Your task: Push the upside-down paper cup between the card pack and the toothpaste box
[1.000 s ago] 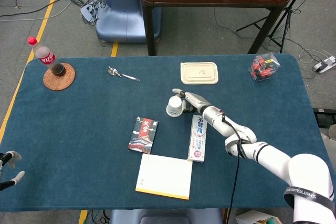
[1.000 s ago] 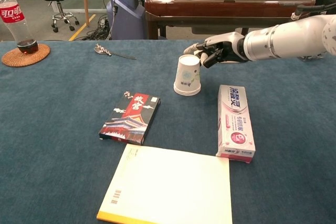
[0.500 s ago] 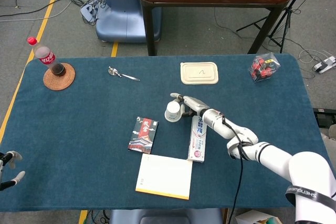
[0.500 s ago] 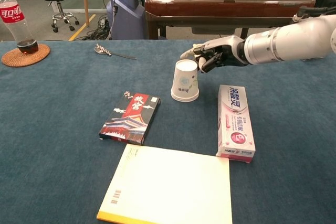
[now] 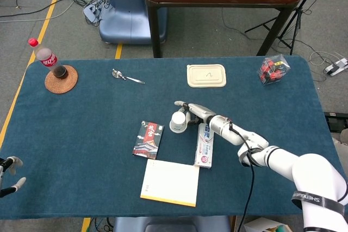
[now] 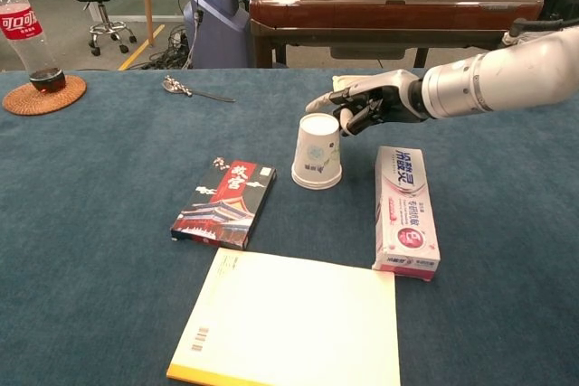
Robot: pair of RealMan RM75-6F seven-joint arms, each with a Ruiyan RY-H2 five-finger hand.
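The upside-down white paper cup [image 5: 178, 122] [image 6: 317, 151] stands upright on the blue tablecloth, just behind the gap between the card pack [image 5: 148, 139] [image 6: 224, 203] and the toothpaste box [image 5: 205, 143] [image 6: 405, 210]. My right hand [image 5: 196, 112] [image 6: 366, 106] is behind and to the right of the cup. One finger reaches over the cup's top edge and the others curl against its far side; it holds nothing. My left hand [image 5: 10, 172] shows only at the lower left edge of the head view, fingers apart and empty.
A yellow-edged notepad [image 5: 169, 182] [image 6: 289, 323] lies in front of the gap. A spoon [image 5: 126, 76] [image 6: 190, 90], a cola bottle on a coaster [image 5: 49, 58] [image 6: 27, 29], a lidded food tray [image 5: 206, 75] and a clear box [image 5: 273, 69] sit farther back.
The cup has slid toward the front and slightly left, closer to the gap between pack and box. My right hand followed behind it.
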